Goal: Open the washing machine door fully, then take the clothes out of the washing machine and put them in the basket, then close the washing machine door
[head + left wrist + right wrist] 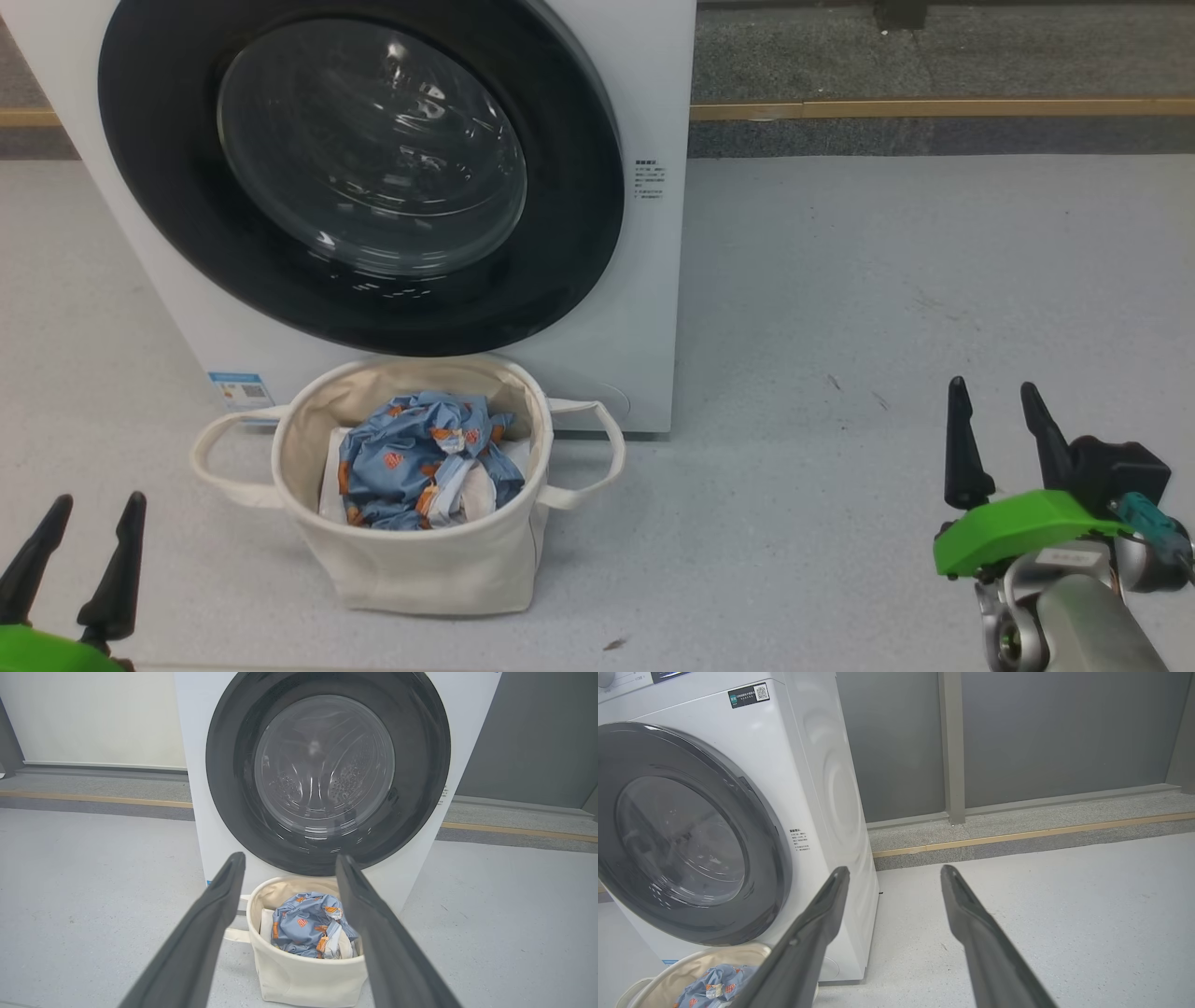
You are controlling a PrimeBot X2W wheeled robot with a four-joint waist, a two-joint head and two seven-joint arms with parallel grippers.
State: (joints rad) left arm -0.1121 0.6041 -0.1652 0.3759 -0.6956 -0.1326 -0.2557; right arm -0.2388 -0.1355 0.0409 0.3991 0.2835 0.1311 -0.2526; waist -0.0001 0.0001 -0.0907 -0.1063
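clothes point(420, 457) in basket point(420, 569), just before washing machine point(644, 308) w/ door point(579, 187) shut.

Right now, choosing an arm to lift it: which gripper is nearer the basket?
The left gripper, close beside the basket; the right gripper sits farther off across the floor.

The basket point(429, 569) stands just before the washing machine point(653, 299); open floor point(887, 299) spreads rightward.

glossy black door rim point(579, 233), clear glass, cream canvas basket point(439, 569)
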